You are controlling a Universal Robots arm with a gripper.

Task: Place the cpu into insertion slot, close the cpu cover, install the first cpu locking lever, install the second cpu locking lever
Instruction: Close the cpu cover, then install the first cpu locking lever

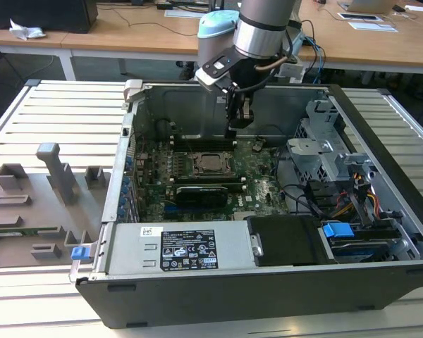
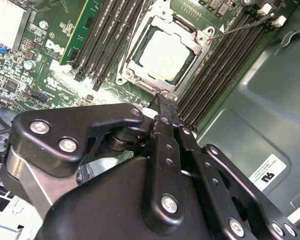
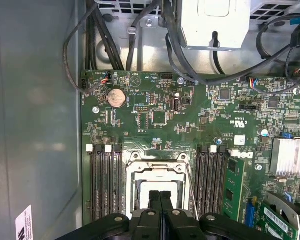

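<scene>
Silver cpu seated, claw clamped shut

One cpu sits in the slot, one cover framing it. One claw, fingers pinched together on nothing, tips at the slot's edge. One lever wire juts out nearby.

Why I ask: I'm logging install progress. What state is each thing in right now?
cpu: seated in the insertion slot, metal top up.
cpu cover: down, framing the cpu.
locking lever: sticking out free beside the slot, apparently unlatched.
end effector: shut, tips at the slot's corner.
computer case: open, side panel off.
</scene>
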